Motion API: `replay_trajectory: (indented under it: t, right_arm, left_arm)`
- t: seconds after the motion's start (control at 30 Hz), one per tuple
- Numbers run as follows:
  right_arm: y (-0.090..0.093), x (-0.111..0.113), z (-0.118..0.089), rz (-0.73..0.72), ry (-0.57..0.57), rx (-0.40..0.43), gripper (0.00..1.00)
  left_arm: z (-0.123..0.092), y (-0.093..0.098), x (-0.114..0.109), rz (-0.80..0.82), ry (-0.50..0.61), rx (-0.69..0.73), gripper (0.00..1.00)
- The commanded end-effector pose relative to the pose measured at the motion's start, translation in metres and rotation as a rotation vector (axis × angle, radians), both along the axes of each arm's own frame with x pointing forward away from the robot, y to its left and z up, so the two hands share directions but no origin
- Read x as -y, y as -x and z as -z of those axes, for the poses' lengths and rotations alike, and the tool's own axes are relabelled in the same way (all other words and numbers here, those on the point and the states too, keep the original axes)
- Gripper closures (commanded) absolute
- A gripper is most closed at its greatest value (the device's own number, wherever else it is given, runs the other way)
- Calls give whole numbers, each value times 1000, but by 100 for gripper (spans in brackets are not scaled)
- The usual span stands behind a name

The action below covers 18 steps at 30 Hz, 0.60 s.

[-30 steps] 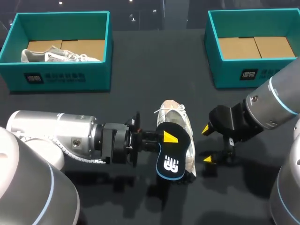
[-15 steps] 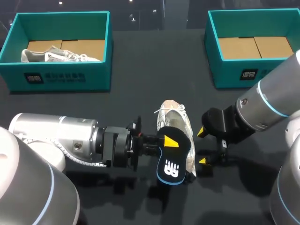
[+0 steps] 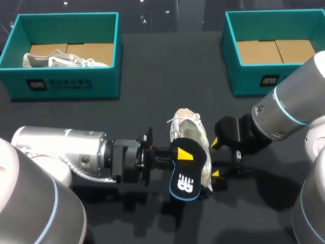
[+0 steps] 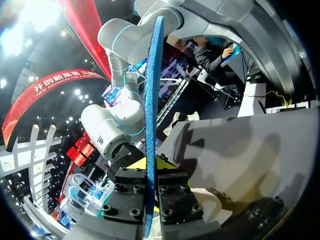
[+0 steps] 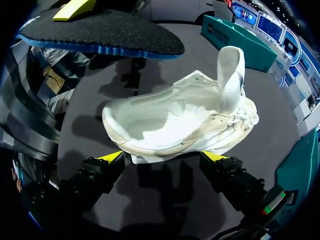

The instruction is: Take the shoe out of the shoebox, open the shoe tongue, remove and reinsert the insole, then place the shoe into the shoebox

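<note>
Overhead, the table (image 3: 152, 76) bears the left shoebox (image 3: 101, 81) at ten o'clock, the right shoebox (image 3: 244, 81) at two and the white shoe (image 3: 189, 133) near centre, left gripper (image 3: 179, 152) clamped on the insole (image 3: 184, 179), right gripper (image 3: 216, 158) spread beside the shoe, whose raised tongue (image 5: 229, 70) only the right wrist view shows.

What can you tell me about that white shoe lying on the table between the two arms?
The white shoe is a pale, slightly soiled lace-up trainer resting on the dark table, toe pointing away from the robot. Its tongue stands pulled up and the inside looks empty. The black insole hangs above its heel, not touching. The right arm's jaws stand open beside its sole.
</note>
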State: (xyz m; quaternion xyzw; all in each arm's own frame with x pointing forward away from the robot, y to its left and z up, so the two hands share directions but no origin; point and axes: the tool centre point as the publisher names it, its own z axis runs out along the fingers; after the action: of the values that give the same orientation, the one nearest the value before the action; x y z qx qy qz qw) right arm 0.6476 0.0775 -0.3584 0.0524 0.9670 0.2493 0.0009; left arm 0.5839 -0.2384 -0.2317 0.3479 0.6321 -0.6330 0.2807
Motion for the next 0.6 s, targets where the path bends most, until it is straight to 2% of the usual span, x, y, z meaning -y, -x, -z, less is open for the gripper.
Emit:
replay_trajectory:
  t: [0.03, 0.47, 0.6]
  right_arm:
    - [3, 0, 3, 21, 10, 0, 0]
    - [3, 0, 3, 21, 10, 0, 0]
    - [3, 0, 3, 21, 10, 0, 0]
  left_arm:
    - [1, 1, 4, -3, -2, 1, 100]
    - [1, 1, 4, -3, -2, 1, 100]
    - [6, -2, 11, 11, -4, -33, 100]
